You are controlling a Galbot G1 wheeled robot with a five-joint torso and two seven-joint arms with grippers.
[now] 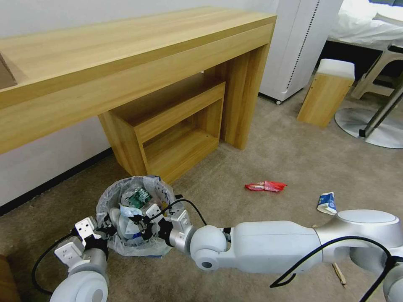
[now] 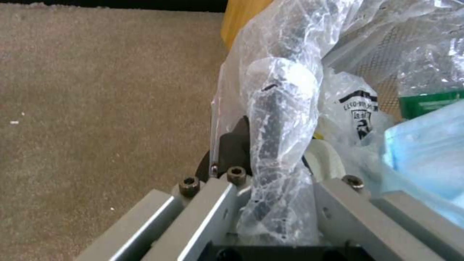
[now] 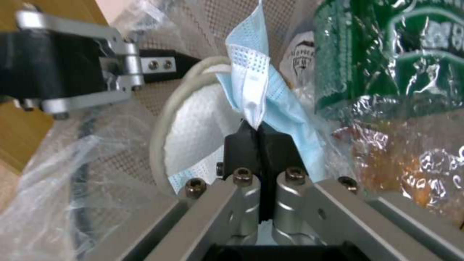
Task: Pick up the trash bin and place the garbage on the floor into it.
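Observation:
The trash bin (image 1: 110,193) stands on the beige carpet floor (image 1: 268,159), lined with a crinkly plastic bag. My left gripper (image 1: 110,226) is shut on its near rim (image 2: 275,119), bag pinched between the fingers. My right gripper (image 1: 145,223) reaches over the bin's mouth, shut on a light blue face mask (image 3: 251,94). Inside the bin lie a green-label bottle (image 3: 386,54), a white slipper (image 3: 203,123) and an orange wrapper (image 3: 411,170). On the floor to the right lie a red wrapper (image 1: 265,186), a blue-white carton (image 1: 326,203) and a wooden stick (image 1: 339,273).
A long wooden desk (image 1: 126,54) with a low open shelf (image 1: 176,121) stands right behind the bin. To the far right are a white-topped wooden stool (image 1: 327,92), a white appliance (image 1: 298,42) and a round chair base (image 1: 373,126). Open carpet lies around the litter.

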